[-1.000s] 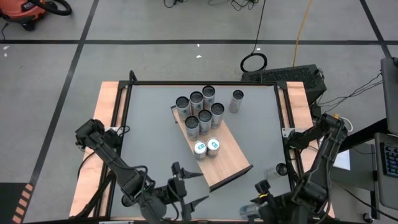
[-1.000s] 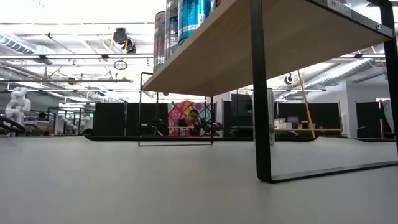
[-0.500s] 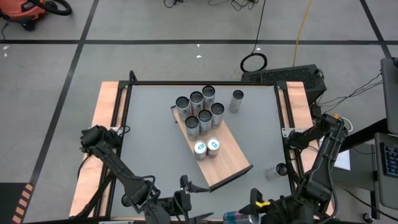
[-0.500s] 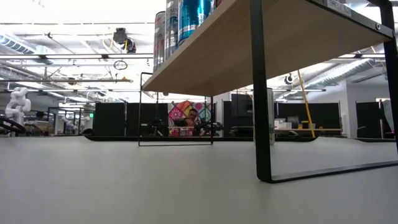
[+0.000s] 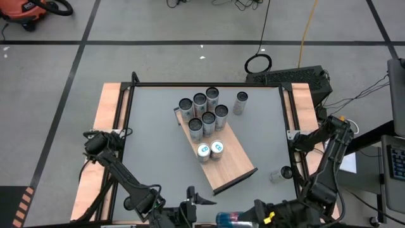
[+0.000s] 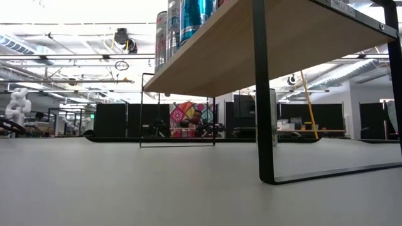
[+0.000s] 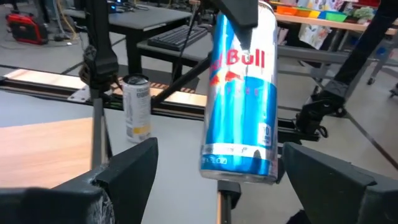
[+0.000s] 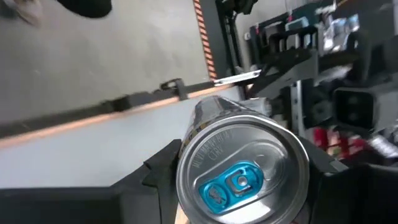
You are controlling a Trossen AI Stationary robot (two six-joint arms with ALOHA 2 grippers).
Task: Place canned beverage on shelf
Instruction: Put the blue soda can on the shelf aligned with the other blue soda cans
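Observation:
A blue and silver Red Bull can [image 7: 241, 93] is held by my right gripper [image 5: 252, 216], shut on it, over the table's near edge; it also shows in the high view [image 5: 229, 220]. My left gripper [image 5: 200, 204] is open just left of it. In the left wrist view its two fingers [image 7: 127, 177] stand on either side of the can, apart from it. The shelf [image 5: 229, 163] stands slantwise mid-table with several cans [image 5: 204, 119] upright on its far end. The low view shows the shelf's underside [image 6: 251, 50]. My right gripper pinches the can's side wall [image 8: 186, 162] between its two fingers. The can's top end with the blue tab [image 8: 239, 180] faces the wrist camera, so the can lies roughly along the fingers. It is lifted clear of the table and is tilted, top end up.
One loose can [image 5: 240, 103] stands on the grey tabletop right of the shelf's far end. Another can [image 5: 283, 172] is near the table's right edge and shows upright in the left wrist view [image 7: 137, 106]. The shelf's black legs [image 6: 262, 94] stand on the table.
My right gripper has carried the can along the near edge toward the table's left, closer to my left gripper. My left gripper has drawn back toward the near edge and a little to the right.

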